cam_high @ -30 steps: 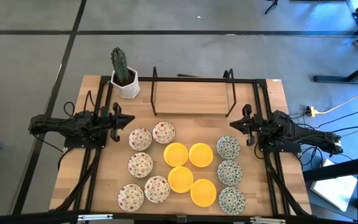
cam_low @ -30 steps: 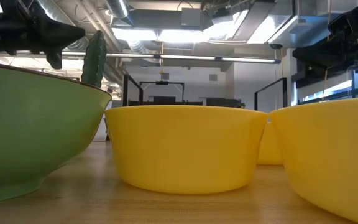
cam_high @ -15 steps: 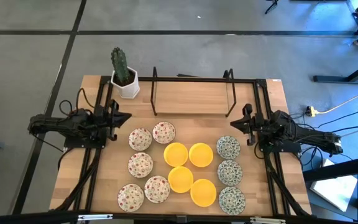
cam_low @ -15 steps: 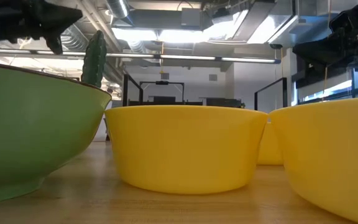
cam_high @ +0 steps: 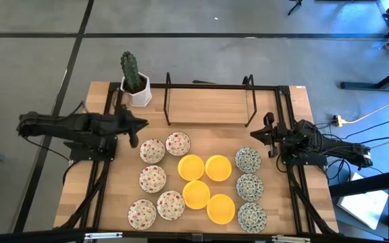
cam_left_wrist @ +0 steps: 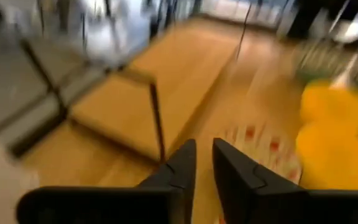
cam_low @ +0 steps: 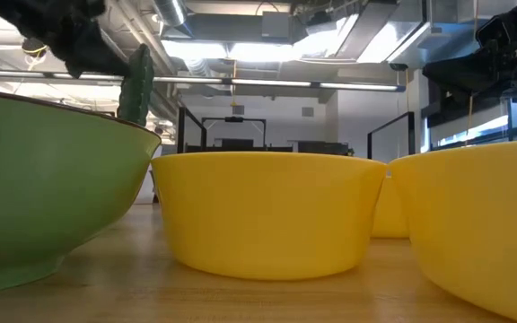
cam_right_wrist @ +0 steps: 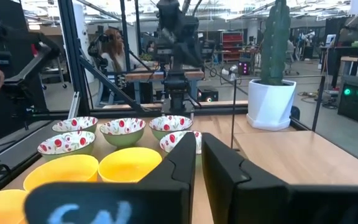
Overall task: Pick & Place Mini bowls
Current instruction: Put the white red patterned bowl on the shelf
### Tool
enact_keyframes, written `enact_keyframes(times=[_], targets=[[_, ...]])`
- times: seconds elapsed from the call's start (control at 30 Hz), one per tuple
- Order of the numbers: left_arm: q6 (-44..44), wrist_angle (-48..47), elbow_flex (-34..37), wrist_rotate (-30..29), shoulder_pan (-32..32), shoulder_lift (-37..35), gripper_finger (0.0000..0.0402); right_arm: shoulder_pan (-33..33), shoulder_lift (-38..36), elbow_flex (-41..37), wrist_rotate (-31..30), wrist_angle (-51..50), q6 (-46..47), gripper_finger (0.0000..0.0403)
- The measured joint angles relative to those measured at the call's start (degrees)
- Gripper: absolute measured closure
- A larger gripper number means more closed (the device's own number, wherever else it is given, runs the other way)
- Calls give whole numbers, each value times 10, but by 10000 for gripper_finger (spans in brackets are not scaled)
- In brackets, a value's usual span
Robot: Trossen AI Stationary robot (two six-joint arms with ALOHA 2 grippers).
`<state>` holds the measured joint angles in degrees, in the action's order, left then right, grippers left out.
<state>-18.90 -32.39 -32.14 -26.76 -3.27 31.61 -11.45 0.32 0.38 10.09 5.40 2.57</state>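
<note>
Left pincer (cam_high: 140, 124) hangs near the red-speckled bowls (cam_high: 152, 150) at the desk's (cam_high: 208, 106) left, fingers nearly pressed together and empty. It should spread them first, then drop onto one rim (right pincer (cam_high: 256, 133) waits, nearly closed too).

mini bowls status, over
Left gripper near-shut, empty, above the red-speckled bowls. Right gripper near-shut, waiting at right edge. All mini bowls on table. Nothing blocking.
</note>
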Motion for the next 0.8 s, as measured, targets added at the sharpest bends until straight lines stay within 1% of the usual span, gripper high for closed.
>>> enact_keyframes(times=[0.1,0.2,0.3,0.37,0.5,0.8], targets=[[-49,-94,-48,19,0,64,304,0,0,0,0,7,0,373],[-71,-158,-83,33,0,122,264,0,0,0,0,7,0,373],[-74,-189,-99,63,0,169,233,0,0,0,0,7,0,373],[-74,-191,-103,79,0,197,220,0,0,0,0,7,0,373],[-62,-193,-103,85,5,242,207,0,0,0,0,7,4,373],[-45,-195,-103,88,48,304,205,0,0,0,0,-17,17,373]])
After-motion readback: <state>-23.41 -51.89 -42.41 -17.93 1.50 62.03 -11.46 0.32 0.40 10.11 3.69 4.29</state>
